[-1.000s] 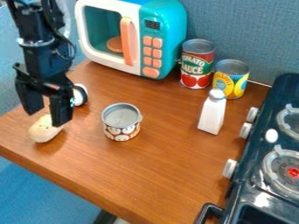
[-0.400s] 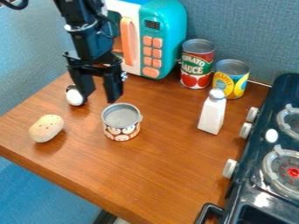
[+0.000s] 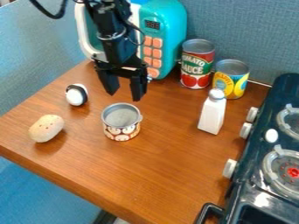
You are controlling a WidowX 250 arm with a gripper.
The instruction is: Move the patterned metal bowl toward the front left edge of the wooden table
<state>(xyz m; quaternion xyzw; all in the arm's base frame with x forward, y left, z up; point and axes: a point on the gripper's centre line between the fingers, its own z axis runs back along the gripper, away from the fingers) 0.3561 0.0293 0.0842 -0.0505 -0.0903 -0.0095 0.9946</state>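
The black gripper hangs open in front of the toy microwave, with nothing between its fingers. Just below its tips in the view stands an open-topped metal can with a mushroom pattern. To the left lies a white, rounded item with a black band. A tan, potato-like oval rests near the table's left edge.
The teal and white microwave stands at the back. A red tomato can, a yellow can and a white shaker bottle are right of centre. A dark stove borders the wooden table.
From above the tan oval at the left, the gripper has moved right and somewhat up in the view, to near the patterned can. It has stayed open, and the objects have not moved.
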